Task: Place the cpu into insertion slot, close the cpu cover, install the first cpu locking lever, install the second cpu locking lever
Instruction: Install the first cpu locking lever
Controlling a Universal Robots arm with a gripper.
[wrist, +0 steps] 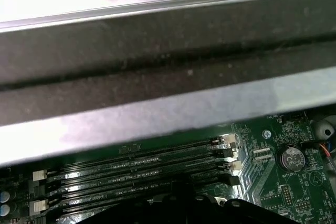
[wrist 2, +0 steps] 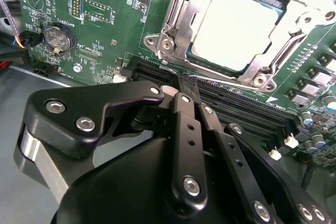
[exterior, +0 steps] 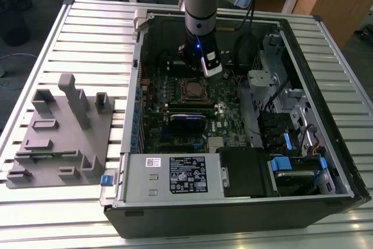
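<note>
While I'm watching the feeds remotely, the arm (exterior: 201, 4) is reaching down into the open computer case (exterior: 233, 214), which is lying on its side on the slatted table (exterior: 52, 220). In the second wrist view I'm seeing the gripper (wrist 2: 188, 83) clenched: its 2 thin black fingertips (wrist 2: 183, 85) are pressing together w/ nothing between them. The tips are hovering over the long black memory slots (wrist 2: 247, 106), just beside the socket's nearest edge. I can't tell if they're touching the board.

The cpu (wrist 2: 236, 27) is sitting in the insertion slot (exterior: 192, 90), its pale grey top showing through the window of the cpu cover (wrist 2: 178, 22). The cover is lying flat over the chip, framing it on every side I can see. Metal lever rods (wrist 2: 287, 51) are running along 2 sides of the frame, approx parallel to it, but I can't tell whether they're hooked under their catches.

On the green circuit board (wrist 2: 105, 3), a round coin battery (wrist 2: 56, 36) is sitting well apart from the socket. In the first wrist view I'm getting the memory slots and battery again, beyond a grey case wall (wrist: 157, 114).

In the exterior view, a grey fixture block (exterior: 64, 126) is resting on the table at the exterior view's left of the case, well apart from the arm. A power supply box (exterior: 175, 173) w/ a white label is sitting along the case's near edge.
</note>
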